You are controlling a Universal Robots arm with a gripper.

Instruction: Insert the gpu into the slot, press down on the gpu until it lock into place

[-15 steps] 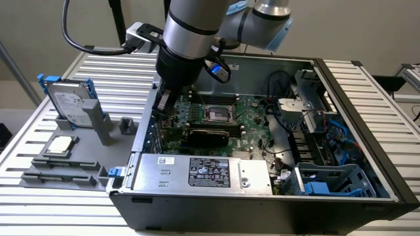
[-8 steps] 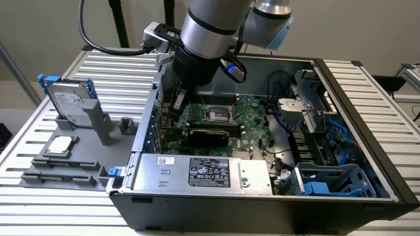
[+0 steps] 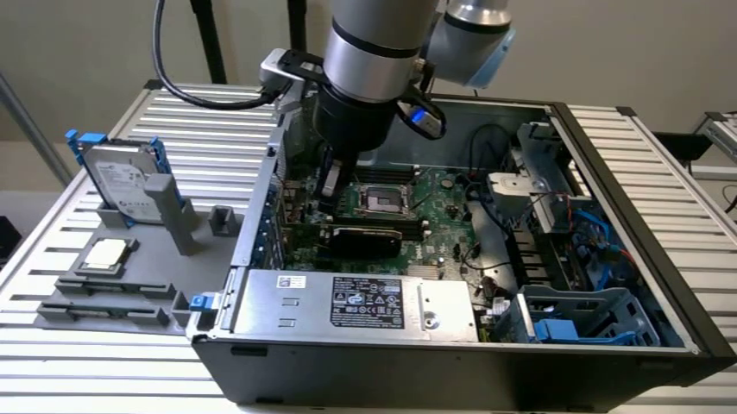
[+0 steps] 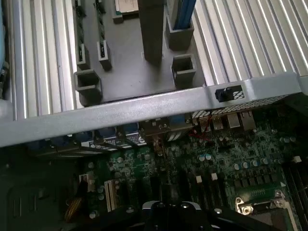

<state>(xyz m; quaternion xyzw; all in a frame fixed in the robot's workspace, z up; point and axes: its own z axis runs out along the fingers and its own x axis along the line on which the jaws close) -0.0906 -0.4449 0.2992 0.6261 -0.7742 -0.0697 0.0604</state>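
Gpu (image 3: 366, 239): small rectangular card with a black shroud and a faint sheen along the upper face. Sits inside the open computer case on the green motherboard, just beside the square silver CPU socket, between the socket and the big silver labelled box. Long side runs from the exterior view's left to its right, roughly level and parallel to the box's near edge. Lower edge down at the board; depth of seating not discernible. Slot not discernible under the card.
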